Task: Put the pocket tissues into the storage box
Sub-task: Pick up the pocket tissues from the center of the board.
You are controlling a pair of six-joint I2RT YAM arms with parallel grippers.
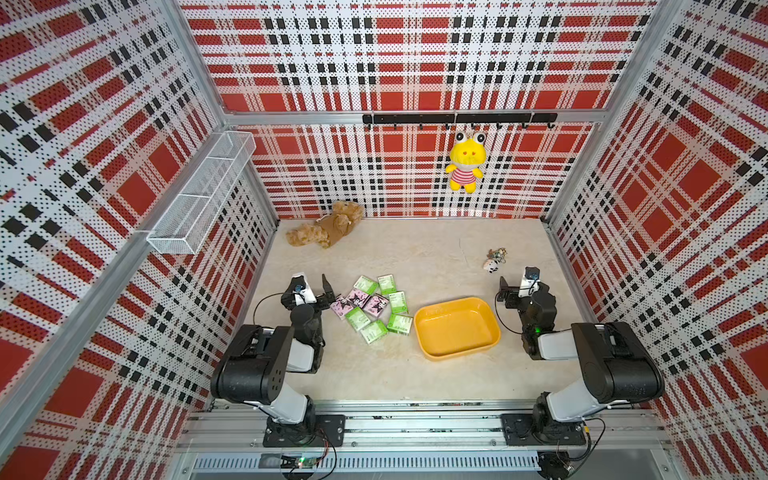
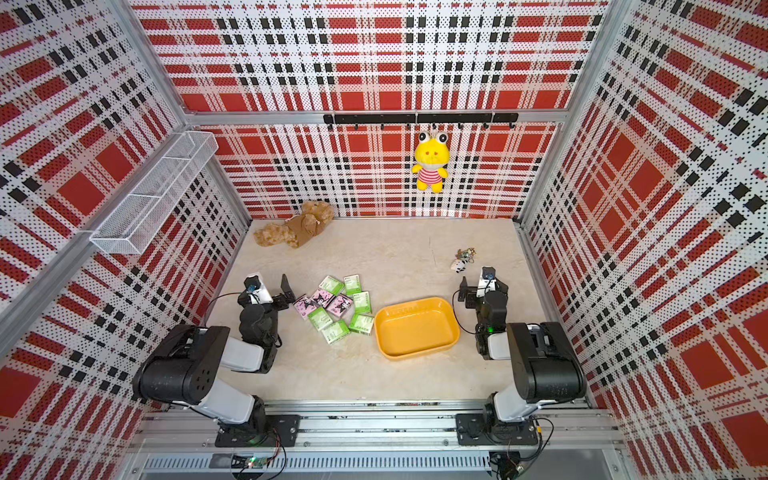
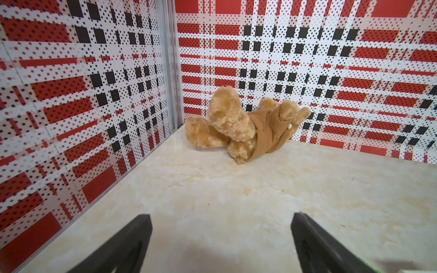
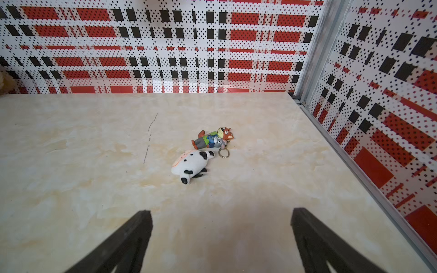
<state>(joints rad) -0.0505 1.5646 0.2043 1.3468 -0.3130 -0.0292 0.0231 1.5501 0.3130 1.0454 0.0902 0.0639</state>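
Note:
The pocket tissues (image 1: 372, 307) (image 2: 334, 308) lie in a loose cluster on the marble-look floor, several green-and-white packs around three pink ones. Just right of them sits the storage box (image 1: 455, 330) (image 2: 415, 330), a shallow yellow tray with nothing in it. My left gripper (image 1: 312, 279) (image 2: 270, 279) (image 3: 221, 215) hovers at the cluster's left edge, open and holding nothing. On the far side of the box, my right gripper (image 1: 517, 282) (image 2: 475, 282) (image 4: 221, 210) is open too, with only bare floor between its fingers. Neither wrist view shows more than the edges of the packs, or any of the box.
A brown teddy (image 1: 328, 228) (image 3: 238, 125) lies by the back left corner. A black-and-white keychain toy (image 1: 492, 266) (image 4: 192, 163) and a fox figure (image 4: 212, 138) lie ahead of the right gripper. A wire basket (image 1: 199, 195) hangs on the left wall, a yellow frog plush (image 1: 466, 164) on the back wall.

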